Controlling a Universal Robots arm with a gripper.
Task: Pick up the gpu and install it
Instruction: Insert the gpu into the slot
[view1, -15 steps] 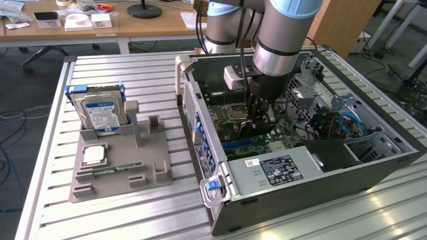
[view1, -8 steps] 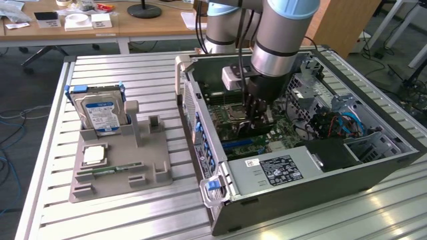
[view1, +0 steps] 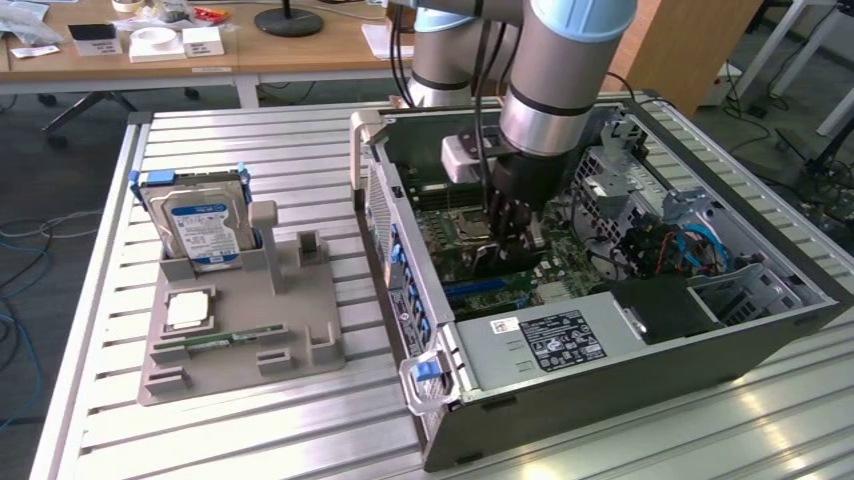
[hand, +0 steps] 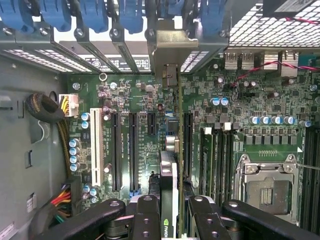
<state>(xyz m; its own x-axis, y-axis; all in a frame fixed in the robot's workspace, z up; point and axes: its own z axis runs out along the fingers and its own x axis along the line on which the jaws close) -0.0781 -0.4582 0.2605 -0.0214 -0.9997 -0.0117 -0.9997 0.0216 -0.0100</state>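
My gripper (view1: 511, 238) reaches down into the open computer case (view1: 641, 380), just over the green motherboard (view1: 461, 215). In the wrist view its black fingers (hand: 145, 215) are shut on the gpu (hand: 170, 165). The card is seen edge-on and stands upright over the board. Its metal bracket (hand: 170, 50) lies against the case's rear slot openings, and a green logo shows on the cooler between the fingers. The card's lower edge runs along the motherboard (hand: 135, 100) between two black expansion slots (hand: 134, 150). Whether it is seated in a slot I cannot tell.
A white slot (hand: 95, 152) and the bare processor socket (hand: 267, 187) flank the card. Cables (view1: 667, 245) and a drive cage fill the case's far side. At the exterior view's left, a grey holder (view1: 240, 330) carries a blue-labelled hard drive (view1: 200, 225) and a memory stick (view1: 220, 340).
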